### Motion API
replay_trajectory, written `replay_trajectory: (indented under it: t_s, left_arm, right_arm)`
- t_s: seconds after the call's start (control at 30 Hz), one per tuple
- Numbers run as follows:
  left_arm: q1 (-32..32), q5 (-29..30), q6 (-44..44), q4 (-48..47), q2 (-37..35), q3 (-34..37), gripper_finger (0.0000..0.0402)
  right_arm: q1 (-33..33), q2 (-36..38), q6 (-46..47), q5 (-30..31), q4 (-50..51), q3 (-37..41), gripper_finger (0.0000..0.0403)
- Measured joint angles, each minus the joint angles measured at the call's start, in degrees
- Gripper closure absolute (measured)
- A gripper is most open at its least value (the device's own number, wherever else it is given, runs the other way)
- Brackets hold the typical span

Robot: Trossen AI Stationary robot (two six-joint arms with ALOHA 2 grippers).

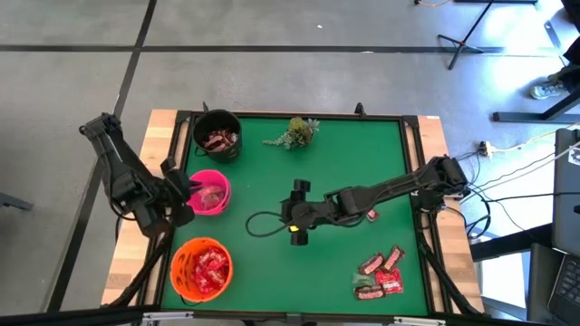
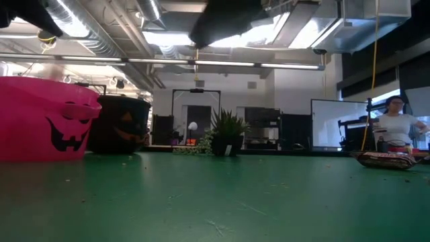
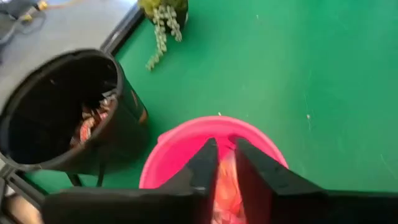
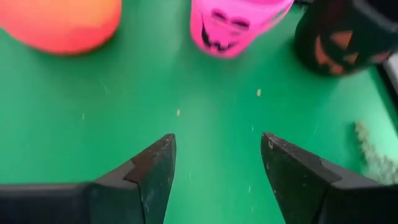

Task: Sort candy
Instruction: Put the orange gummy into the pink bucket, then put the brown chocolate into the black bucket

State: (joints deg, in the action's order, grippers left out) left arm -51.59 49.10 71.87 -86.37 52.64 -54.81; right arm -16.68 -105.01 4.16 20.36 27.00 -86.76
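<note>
Left wrist view shows the left gripper (image 3: 225, 163) over the pink bowl (image 3: 180, 146), fingers barely parted above the candy (image 3: 226, 180) inside, while the right gripper (image 1: 299, 211), jaws apart, waits mid-table, loose candy (image 1: 381, 273) at five o'clock.

I worked in a lab: exposed ceiling ducts (image 2: 101, 33), a whiteboard (image 2: 336, 124) and tripod stands (image 1: 467, 41) at two o'clock.

A grey concrete floor (image 1: 272, 81) crossed by dark seams is seen around the table. At two o'clock, black stand legs (image 1: 467, 41) are set on it; at three o'clock, cables (image 1: 521, 149) are strewn. Across the room, ceiling ducts (image 2: 101, 30), strip lights (image 2: 201, 62), a whiteboard (image 2: 336, 124) and a person (image 2: 396, 128) are seen.
</note>
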Motion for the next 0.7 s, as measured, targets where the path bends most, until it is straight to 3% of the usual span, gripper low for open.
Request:
replay_trajectory:
  t_s: [0.17,0.33,0.53,0.7]
  left_arm:
    - [0.0,-1.5,0.64,-0.02,0.02,0.0,0.0282]
    - [0.0,2.58,0.62,0.3,0.02,0.0,0.0232]
    - [-0.04,11.64,-2.49,5.98,0.02,0.0,0.0229]
    - [-0.16,14.35,-10.07,13.74,0.11,0.0,0.0242]
  right_arm:
    - [-0.39,2.01,3.87,-1.02,8.99,0.0,0.0171]
    - [-1.09,5.81,12.09,-4.68,21.91,0.0,0.0171]
    - [-2.73,9.4,25.18,-11.0,38.71,0.0,0.0171]
    - [-6.67,9.44,31.3,-9.33,47.44,2.42,0.0171]
